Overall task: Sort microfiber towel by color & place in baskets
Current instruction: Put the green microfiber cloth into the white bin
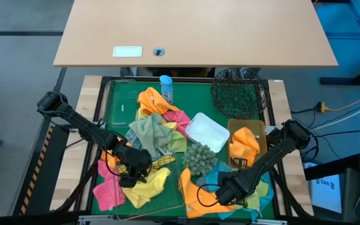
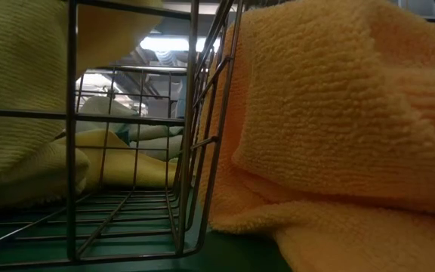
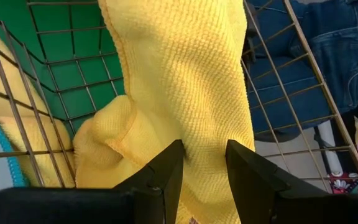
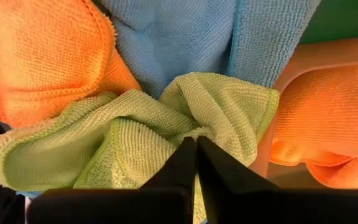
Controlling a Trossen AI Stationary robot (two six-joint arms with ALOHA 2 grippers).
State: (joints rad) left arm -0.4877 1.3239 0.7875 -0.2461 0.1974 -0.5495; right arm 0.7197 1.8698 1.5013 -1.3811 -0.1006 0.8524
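Note:
My left gripper (image 1: 134, 167) is shut on a yellow towel (image 3: 185, 81) at the square gold wire basket (image 3: 55, 81), whose bars (image 2: 191, 113) fill the low view. My right gripper (image 1: 228, 187) is low over the near-right pile and is shut on a light green towel (image 4: 135, 130). That towel lies among orange towels (image 4: 36, 56) and a blue towel (image 4: 166, 37). One orange towel (image 1: 244, 142) lies in the tan tray (image 1: 259, 134). The white tray (image 1: 207, 131), the black mesh basket (image 1: 237, 92) and the clear bin (image 1: 124, 103) stand farther back. My left gripper pinches the yellow towel between its two fingers (image 3: 166, 177) at a thick bunched stretch (image 3: 205, 168). From there the towel runs on along the basket's wire wall, and a folded lump of it (image 3: 107, 143) lies beside the fingers. My right gripper pinches a raised fold (image 4: 194, 132) of the light green towel between its nearly touching fingertips (image 4: 182, 155). The fingers come from above, pointing down. The rest of the green towel lies spread on the orange and blue towels.
Grey-green, pink and orange towels (image 1: 158, 128) are heaped in the middle of the green mat. The spiky green ball (image 1: 199, 159) sits between the two grippers. A blue spray bottle (image 1: 165, 87) stands at the far edge. A pink towel (image 1: 107, 187) lies at near left.

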